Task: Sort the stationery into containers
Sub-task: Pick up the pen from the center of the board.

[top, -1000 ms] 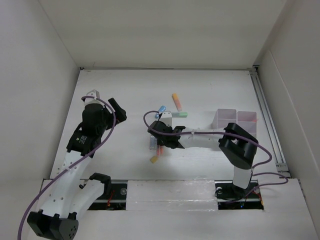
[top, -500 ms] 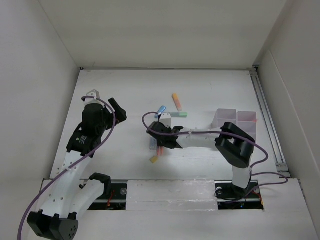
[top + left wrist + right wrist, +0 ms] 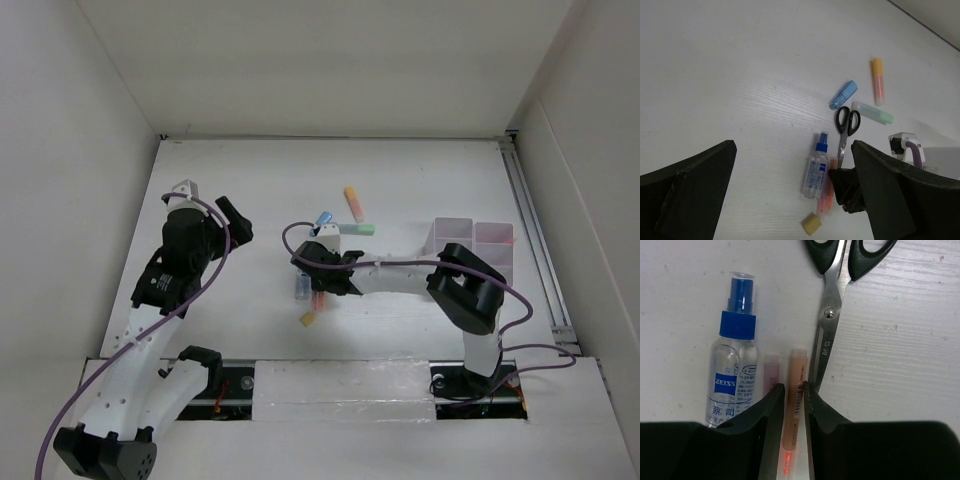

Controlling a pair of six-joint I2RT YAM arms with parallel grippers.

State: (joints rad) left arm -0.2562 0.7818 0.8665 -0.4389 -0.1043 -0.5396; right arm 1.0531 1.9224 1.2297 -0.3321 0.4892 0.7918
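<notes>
Two arms up; right gripper [image 3: 791, 390] is down on the table [image 3: 250, 170] at the pile in the middle; I read its fingers as narrow and pinched onto the orange pen [image 3: 795, 410], one each side, pen lying flat.

Pink pen [image 3: 771, 372] lies parallel just beside it; blue-capped bottle [image 3: 735, 365] lies flat beyond that, cap pointing away from the wrist; scissors [image 3: 832, 305] lie along the orange pen's other side, blades just beside it, black handles at the far end.

Left gripper [image 3: 793, 147] hangs over the table's left part, fingers wide apart, looking across at the pile.

Yellow eraser [image 3: 811, 223] sits near the pens' near ends, apart from them; blue marker [image 3: 843, 94] and green marker [image 3: 872, 112] lie just beyond the scissors' handles; orange marker [image 3: 877, 80] a little farther out.

Bins [image 3: 470, 240]: I see two side by side on the right, well apart from the pile, partly behind the right arm; I can't tell their contents.
</notes>
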